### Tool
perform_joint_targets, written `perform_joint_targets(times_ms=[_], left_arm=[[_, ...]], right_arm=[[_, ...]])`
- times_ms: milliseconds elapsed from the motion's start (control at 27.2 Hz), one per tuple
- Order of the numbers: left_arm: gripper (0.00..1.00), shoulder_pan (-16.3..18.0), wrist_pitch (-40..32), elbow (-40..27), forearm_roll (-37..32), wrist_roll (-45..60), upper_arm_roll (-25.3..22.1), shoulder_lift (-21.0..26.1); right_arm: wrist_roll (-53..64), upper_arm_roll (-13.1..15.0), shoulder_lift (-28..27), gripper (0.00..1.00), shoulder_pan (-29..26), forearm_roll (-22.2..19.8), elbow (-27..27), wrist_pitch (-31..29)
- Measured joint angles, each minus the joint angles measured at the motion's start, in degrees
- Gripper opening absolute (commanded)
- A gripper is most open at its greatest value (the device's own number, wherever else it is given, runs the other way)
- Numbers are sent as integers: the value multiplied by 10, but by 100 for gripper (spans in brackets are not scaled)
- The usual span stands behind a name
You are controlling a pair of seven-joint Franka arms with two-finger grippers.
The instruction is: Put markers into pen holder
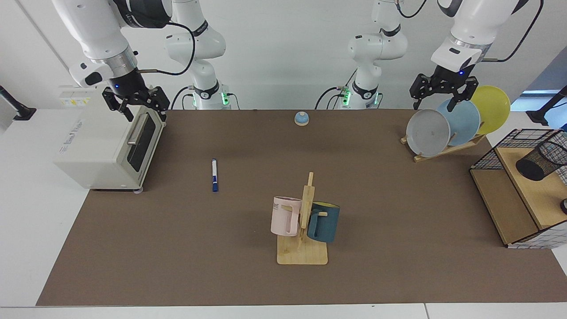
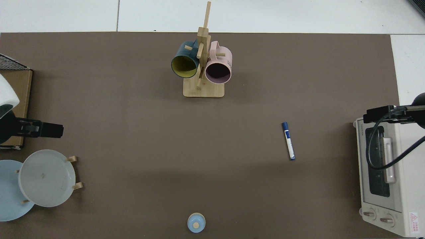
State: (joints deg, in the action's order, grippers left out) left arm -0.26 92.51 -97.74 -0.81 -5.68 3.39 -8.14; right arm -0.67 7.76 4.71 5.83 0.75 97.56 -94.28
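The marker (image 1: 214, 175) lies flat on the brown tabletop (image 1: 177, 248), dark blue cap toward the mug rack (image 1: 302, 239); its label band shows no legible writing. It is well apart from the right pincer (image 1: 142, 110), which hangs spread over the toaster oven (image 1: 110, 150), and farther from the left pincer (image 1: 436, 103), spread above the plates (image 1: 428, 132). The pen holder (image 1: 541, 160) stands upright on the wire rack's wooden shelf. The pink mug (image 1: 285, 216) bears the letters "ME".

A plain white wall (image 1: 283, 53) stood at the far side. A brown mat (image 1: 283, 212) covered most of a white table (image 1: 26, 212). At the far right a bright blue patch (image 1: 533, 93) showed, perhaps a window. Light was even and soft.
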Motion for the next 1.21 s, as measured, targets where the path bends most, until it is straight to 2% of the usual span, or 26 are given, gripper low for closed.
perform_joint_targets(times_ms=[698, 918, 1212], left_arm=[[100, 0, 0, 0, 0, 0, 0, 0], [100, 0, 0, 0, 0, 0, 0, 0], [100, 0, 0, 0, 0, 0, 0, 0]], right_arm=[[0, -2, -1, 100, 1, 0, 2, -6], [0, -10, -17, 100, 5, 0, 34, -89], [0, -57, -89, 100, 11, 1, 53, -187]])
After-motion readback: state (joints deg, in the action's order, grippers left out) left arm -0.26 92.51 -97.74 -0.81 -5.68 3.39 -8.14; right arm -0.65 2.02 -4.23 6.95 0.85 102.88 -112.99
